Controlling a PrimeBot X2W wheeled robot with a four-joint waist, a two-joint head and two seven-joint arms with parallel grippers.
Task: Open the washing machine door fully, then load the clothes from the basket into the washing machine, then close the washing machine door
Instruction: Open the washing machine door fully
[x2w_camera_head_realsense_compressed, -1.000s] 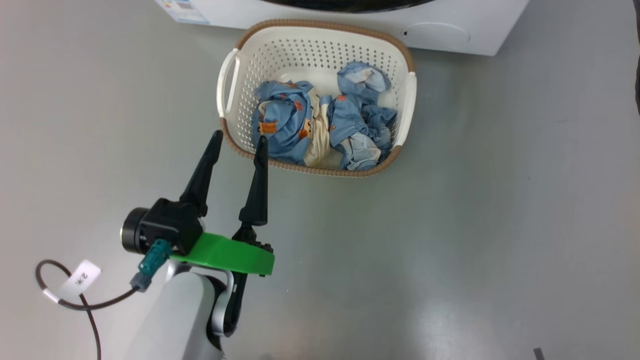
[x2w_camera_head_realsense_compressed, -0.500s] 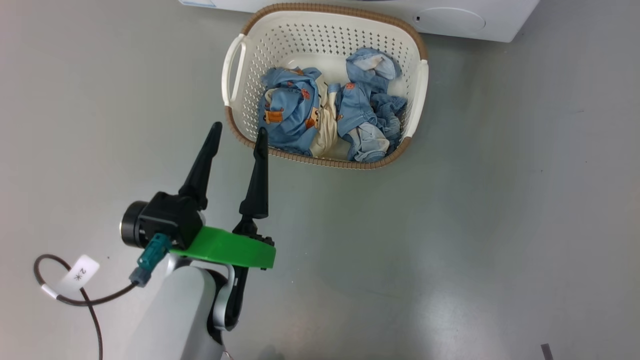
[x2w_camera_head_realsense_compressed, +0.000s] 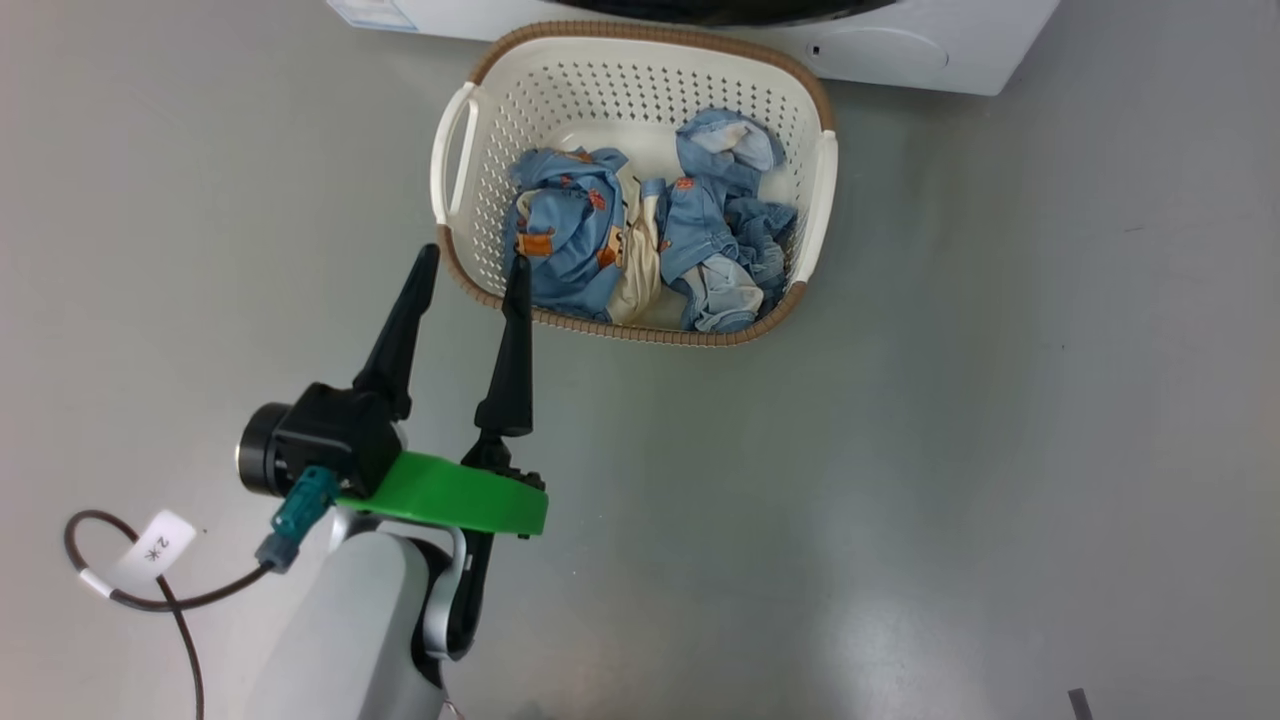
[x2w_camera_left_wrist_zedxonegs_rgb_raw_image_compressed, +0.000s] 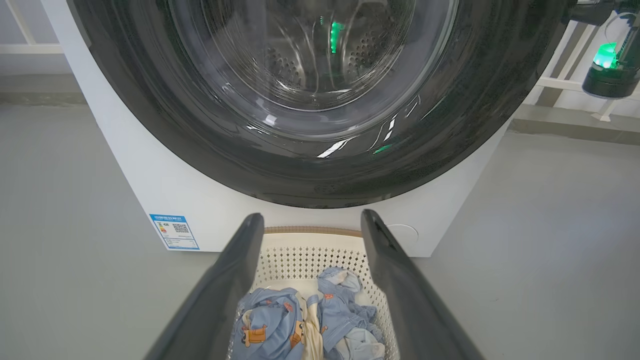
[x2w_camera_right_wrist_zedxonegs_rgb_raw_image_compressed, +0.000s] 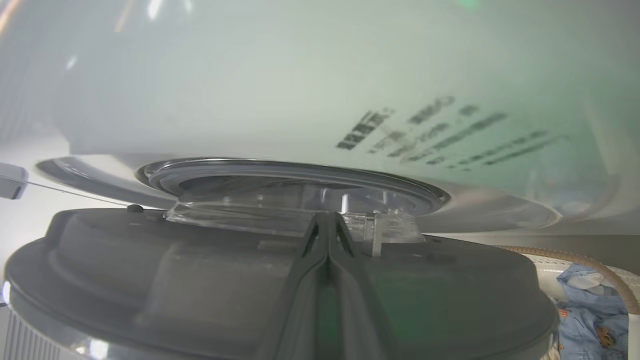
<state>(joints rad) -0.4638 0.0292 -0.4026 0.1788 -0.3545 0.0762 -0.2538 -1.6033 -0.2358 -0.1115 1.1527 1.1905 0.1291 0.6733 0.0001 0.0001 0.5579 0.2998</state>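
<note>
White sheet metal, the washing machine (x2w_camera_left_wrist_zedxonegs_rgb_raw_image_compressed: 165, 190) fills the upper half of the left wrist view. Most of its front is taken by the washing machine door (x2w_camera_left_wrist_zedxonegs_rgb_raw_image_compressed: 200, 150), a glossy black ring round a clear window through which the perforated steel drum (x2w_camera_left_wrist_zedxonegs_rgb_raw_image_compressed: 365, 50) shows. The door should be stiff, hinged and slick on its face, so I judge the outer rim the place to pull, not the glass. At the top centre of the head view the basket (x2w_camera_head_realsense_compressed: 640, 32) stands on the grey floor (x2w_camera_head_realsense_compressed: 1000, 400) just before the machine's foot. The clothes (x2w_camera_head_realsense_compressed: 565, 235) lie inside it as two crumpled bundles, light blue with cream cloth and orange-brown patches. They look light, limp and apt to trail, best pinched on a raised fold at the top of a bundle. The left gripper (x2w_camera_head_realsense_compressed: 475, 256), at the lower left of the head view, has its fingers spread wide and empty, one tip overlapping the basket's near-left rim in the picture. The right gripper (x2w_camera_right_wrist_zedxonegs_rgb_raw_image_compressed: 327, 220), at the bottom centre of its own wrist view, has its fingers pressed together on nothing. The head view catches the door as a dark sliver at its top edge. The right wrist view gives the door's grey inner side and bulging glass bowl (x2w_camera_right_wrist_zedxonegs_rgb_raw_image_compressed: 290, 210), which suggests the door is off its seal; how far, I cannot tell. The left wrist view gives the blue energy sticker (x2w_camera_left_wrist_zedxonegs_rgb_raw_image_compressed: 174, 231) whole, at the panel's lower left.
</note>
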